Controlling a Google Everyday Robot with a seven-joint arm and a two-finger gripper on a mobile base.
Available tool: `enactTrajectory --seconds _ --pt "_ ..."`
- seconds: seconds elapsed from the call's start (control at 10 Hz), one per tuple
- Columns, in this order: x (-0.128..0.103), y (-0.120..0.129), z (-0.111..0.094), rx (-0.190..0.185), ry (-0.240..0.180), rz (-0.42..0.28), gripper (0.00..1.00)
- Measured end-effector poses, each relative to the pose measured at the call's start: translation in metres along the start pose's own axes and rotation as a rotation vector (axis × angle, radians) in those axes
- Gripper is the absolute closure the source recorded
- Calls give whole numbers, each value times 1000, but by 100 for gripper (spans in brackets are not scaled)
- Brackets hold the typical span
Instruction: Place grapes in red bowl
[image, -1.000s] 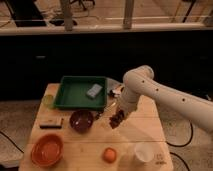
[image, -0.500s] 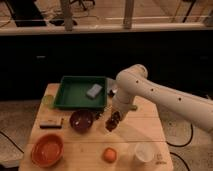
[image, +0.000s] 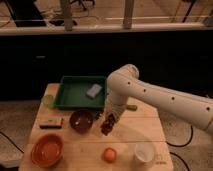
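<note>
My gripper hangs from the white arm over the middle of the wooden table. It is shut on the grapes, a small dark lumpy bunch held well above the table. The bunch is right beside the dark bowl. The red bowl sits at the front left corner of the table, well to the left of and below the gripper, and looks empty.
A green tray holding a grey-blue sponge stands at the back. An orange fruit and a white cup sit at the front. A small dark bar lies left of the dark bowl.
The arm has swung left with the grapes in the gripper, bringing them closer to the dark bowl. Nothing on the table has moved.
</note>
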Motion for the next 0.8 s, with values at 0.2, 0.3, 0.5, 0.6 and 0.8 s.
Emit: enactTrajectory --seconds 0.2,0.3,0.5,0.6,0.8 --pt "-10 -7 -1 -8 0 -43 100" --pt "-13 -9 -1 -13 1 -55 100" --pt "-21 -23 -2 -16 5 -98 100" --pt "-24 -25 -2 -21 6 -107 100" --pt "-34 -42 -3 -31 7 -147 100"
